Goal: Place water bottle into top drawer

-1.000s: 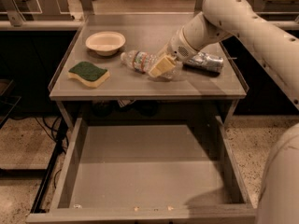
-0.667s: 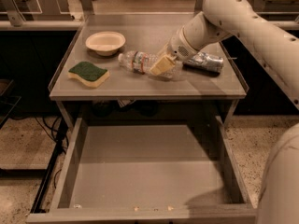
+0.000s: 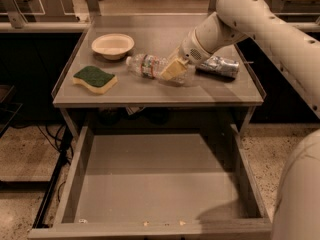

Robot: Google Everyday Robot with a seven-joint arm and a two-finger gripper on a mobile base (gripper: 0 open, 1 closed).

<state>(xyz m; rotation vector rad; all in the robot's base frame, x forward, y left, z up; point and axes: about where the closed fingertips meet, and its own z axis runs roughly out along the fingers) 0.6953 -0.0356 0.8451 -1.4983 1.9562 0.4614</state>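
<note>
The water bottle [image 3: 152, 67] lies on its side on the tabletop, white cap pointing left toward the bowl, label band near its neck. My gripper [image 3: 173, 70] reaches down from the upper right, and its tan fingers [image 3: 171, 69] sit over the bottle's wide end. The top drawer [image 3: 155, 184] stands pulled open below the table's front edge, with a flat grey floor and nothing in it.
A shallow cream bowl [image 3: 113, 45] stands at the back left of the table. A green-and-yellow sponge [image 3: 95, 78] lies at the front left. A shiny silver can [image 3: 218, 66] lies to the right of the gripper. My arm's white casing fills the right edge.
</note>
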